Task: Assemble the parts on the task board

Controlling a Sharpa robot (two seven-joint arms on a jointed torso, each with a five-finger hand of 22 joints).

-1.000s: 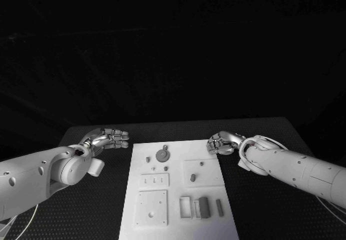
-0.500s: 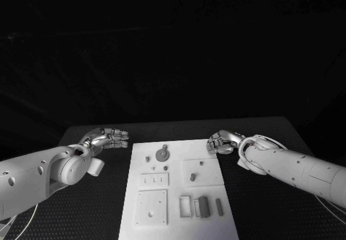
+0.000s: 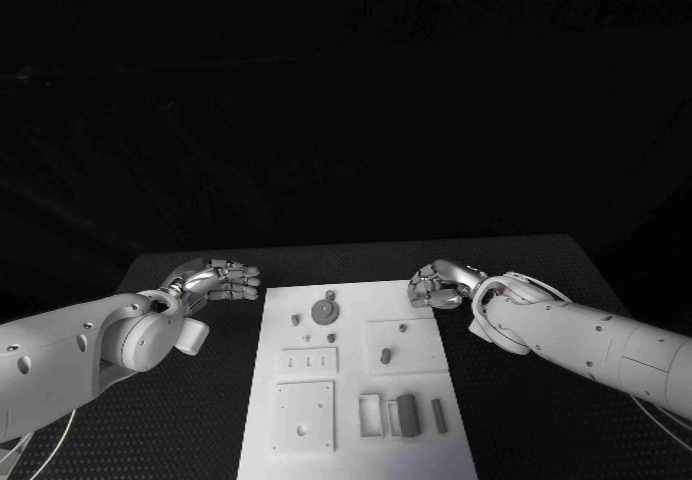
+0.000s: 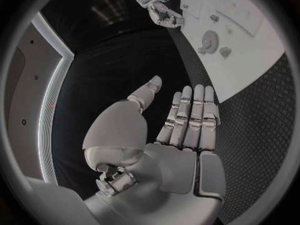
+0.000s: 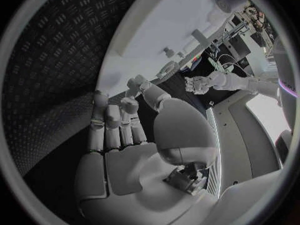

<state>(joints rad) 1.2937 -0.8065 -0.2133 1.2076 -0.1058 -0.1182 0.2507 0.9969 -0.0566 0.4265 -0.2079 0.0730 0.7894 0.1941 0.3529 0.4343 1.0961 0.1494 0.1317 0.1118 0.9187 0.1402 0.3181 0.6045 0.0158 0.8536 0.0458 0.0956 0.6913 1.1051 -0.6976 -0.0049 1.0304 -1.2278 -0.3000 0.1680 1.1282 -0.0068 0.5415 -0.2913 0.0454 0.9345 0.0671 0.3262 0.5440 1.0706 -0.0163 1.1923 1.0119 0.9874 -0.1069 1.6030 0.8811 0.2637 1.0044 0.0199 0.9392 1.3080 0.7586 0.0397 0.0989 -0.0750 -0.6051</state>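
The white task board lies in the middle of the black table. On it are a round gear-like part, a small peg in a square plate, and several upright rectangular parts near the front. My left hand hovers just off the board's far left corner, its fingers straight with nothing in them. My right hand hovers at the board's far right corner, and its fingers hold nothing either. The left wrist view shows the board and gear beyond the fingertips.
One square plate and a small plate with slots sit on the board's left half. Black ribbed table surrounds the board on both sides. The table's far edge runs behind both hands.
My right hand has shifted slightly left, toward the board's far right corner. The left hand has barely moved.
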